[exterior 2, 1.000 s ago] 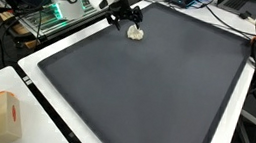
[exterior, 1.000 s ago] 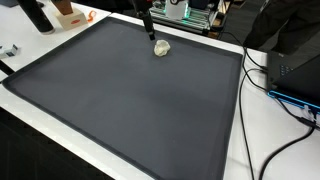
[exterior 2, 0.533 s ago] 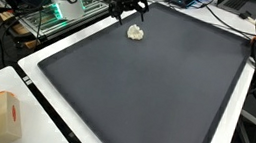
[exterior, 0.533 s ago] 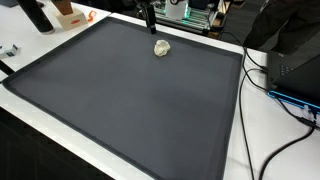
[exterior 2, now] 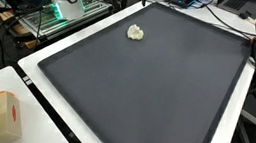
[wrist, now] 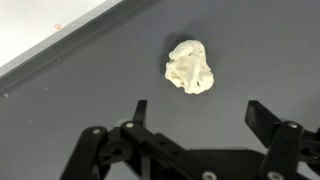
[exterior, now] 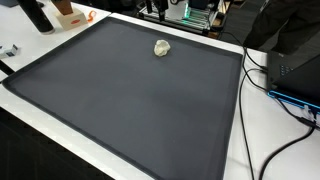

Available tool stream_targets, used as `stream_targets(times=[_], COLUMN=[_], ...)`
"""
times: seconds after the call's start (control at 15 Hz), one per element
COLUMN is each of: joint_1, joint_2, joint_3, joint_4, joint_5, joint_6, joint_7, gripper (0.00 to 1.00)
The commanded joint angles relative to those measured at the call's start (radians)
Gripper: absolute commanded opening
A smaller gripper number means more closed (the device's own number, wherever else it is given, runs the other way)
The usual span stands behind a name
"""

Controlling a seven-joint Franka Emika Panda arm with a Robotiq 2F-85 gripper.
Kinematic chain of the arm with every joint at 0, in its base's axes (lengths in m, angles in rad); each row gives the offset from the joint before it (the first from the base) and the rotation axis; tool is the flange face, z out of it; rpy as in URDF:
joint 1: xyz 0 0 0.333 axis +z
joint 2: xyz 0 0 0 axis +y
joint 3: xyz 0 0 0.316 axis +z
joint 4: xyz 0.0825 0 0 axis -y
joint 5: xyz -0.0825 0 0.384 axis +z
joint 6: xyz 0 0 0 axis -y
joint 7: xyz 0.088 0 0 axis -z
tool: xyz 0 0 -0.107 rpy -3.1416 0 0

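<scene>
Off-white crumpled wad [wrist: 189,67] lies loose on the dark grey mat [wrist: 270,50], just ahead of the gripper [wrist: 198,112]. Jaws spread wide, empty, hovering above, so nothing pins it.

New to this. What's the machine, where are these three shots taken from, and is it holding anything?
It is a single robot arm with a two-fingered tool at its end. Two pictures come from cameras standing outside the robot, looking at the table from different places. The third comes from a camera on the wrist, looking down past the tool's fingers. A large dark grey mat covers the white table. On the mat lies one small crumpled whitish lump, near the far edge in both exterior views. The tool is open, holds nothing, and hangs above the lump without touching it.
</scene>
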Motion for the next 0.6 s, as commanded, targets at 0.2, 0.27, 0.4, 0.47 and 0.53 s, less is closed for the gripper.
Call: stream_targets(times=[0.2, 0.27, 0.4, 0.47, 0.53], joint_1=[0.009, 0.009, 0.009, 0.009, 0.009], joint_2=[-0.023, -0.024, -0.023, -0.022, -0.022], joint_3=[0.018, 0.019, 0.019, 0.019, 0.019], joint_4=[0.043, 0.048, 0.049, 0.049, 0.049], joint_5=[-0.036, -0.036, -0.036, -0.036, -0.036], joint_6=[-0.08, -0.083, -0.083, -0.083, -0.083], joint_7=[-0.07, -0.074, -0.074, -0.074, -0.074], gripper=[1.0, 1.0, 1.0, 1.0, 1.0])
